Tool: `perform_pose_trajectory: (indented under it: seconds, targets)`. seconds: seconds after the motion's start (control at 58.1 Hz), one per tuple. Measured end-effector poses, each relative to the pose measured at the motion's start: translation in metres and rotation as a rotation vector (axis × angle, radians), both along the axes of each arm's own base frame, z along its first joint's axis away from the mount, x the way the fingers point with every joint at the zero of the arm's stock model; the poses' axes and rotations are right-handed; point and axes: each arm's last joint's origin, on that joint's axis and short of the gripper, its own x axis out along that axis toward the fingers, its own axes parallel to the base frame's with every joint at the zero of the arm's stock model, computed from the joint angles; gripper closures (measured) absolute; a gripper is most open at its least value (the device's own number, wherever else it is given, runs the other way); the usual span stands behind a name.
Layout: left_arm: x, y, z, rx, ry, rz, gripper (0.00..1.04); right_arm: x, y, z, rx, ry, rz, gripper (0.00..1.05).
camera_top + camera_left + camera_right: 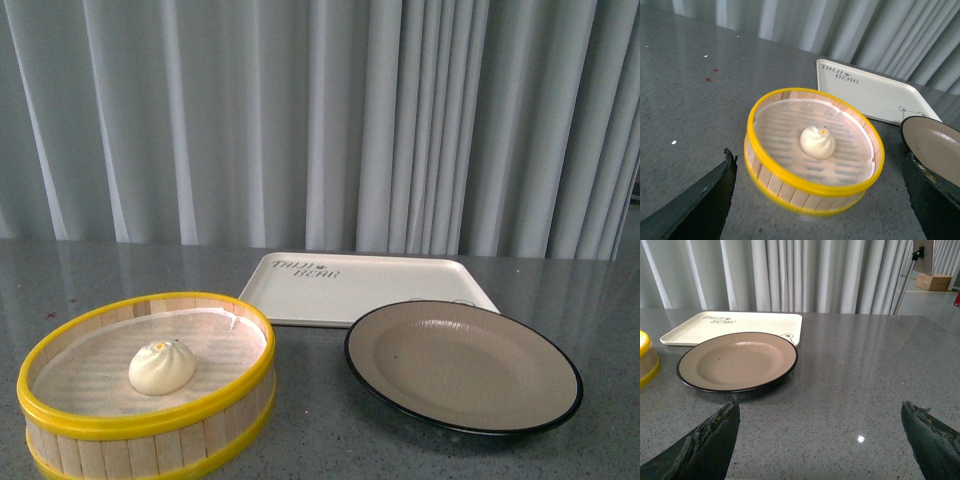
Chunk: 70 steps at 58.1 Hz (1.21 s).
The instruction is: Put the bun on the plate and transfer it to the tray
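Steamer basket, lower left of front frame, holds bun at centre. Left pincer spread wide, nearer arm, bun dead ahead of it. Right pincer wide, facing plate; tray behind.

Bun is sitting in steamer basket before left claw; plate is lying before right claw, tray beyond.
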Motion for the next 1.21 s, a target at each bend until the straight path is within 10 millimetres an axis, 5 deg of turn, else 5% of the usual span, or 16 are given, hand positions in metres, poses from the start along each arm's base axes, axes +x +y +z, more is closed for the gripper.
perform_pose_trajectory:
  seconds: [0.241,0.448,1.205]
  targets:
    - [0.069,-0.006,0.007,0.114,0.045,-0.05,0.07,0.0,0.0,0.0,0.0,0.0,0.0,0.08]
    - [0.106,-0.019,0.006,0.227,0.14,-0.153,0.07,0.0,0.0,0.0,0.0,0.0,0.0,0.08]
    - [0.164,-0.074,-0.002,0.375,0.268,-0.153,0.07,0.0,0.0,0.0,0.0,0.0,0.0,0.08]
